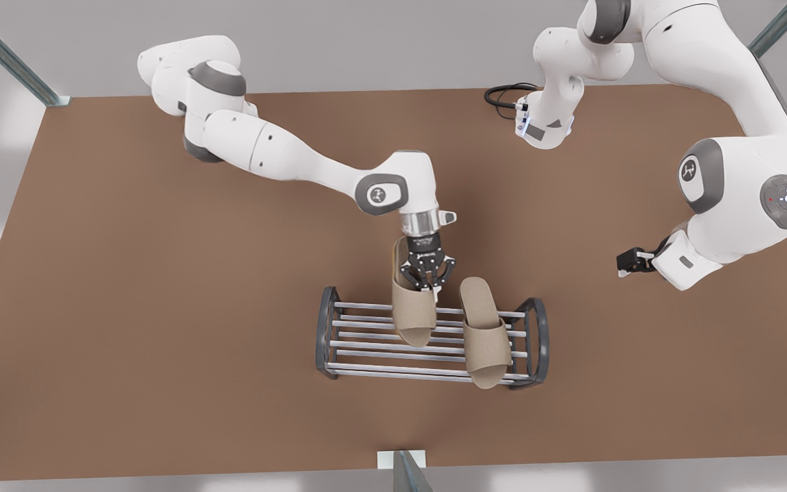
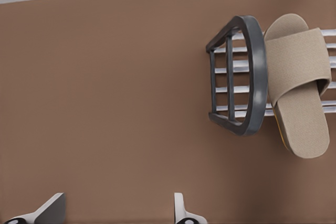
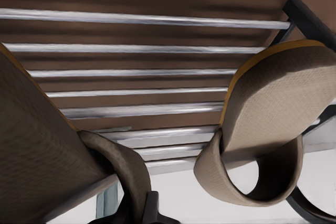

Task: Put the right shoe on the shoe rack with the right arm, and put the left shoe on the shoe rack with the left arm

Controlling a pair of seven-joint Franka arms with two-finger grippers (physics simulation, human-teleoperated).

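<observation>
1. Right gripper: I log it just above the back edge of the shoe rack, fingers pinched on the upper band of one slipper. In the right wrist view a black finger sits against that band.

2. Right shoe: the beige slipper held in that gripper. I see it tilted, heel raised behind the rack's back bar, toe end down over the rack's middle bars. I cannot tell whether the sole touches the bars.

3. Left shoe: second beige slipper, lying on the rack just beside the held one, at the rack's end on the front view's right. Its heel overhangs the back bar and its toe overhangs the front bar. In the left wrist view it lies across the silver bars next to the dark curved end frame.

4. Left gripper: I record it well apart from the rack, off toward the front view's right, holding nothing. In the left wrist view its two pale fingertips stand spread wide over bare table. This arm waits.

5. Shoe rack: silver bars between two dark grey end frames, standing on the brown table.
</observation>
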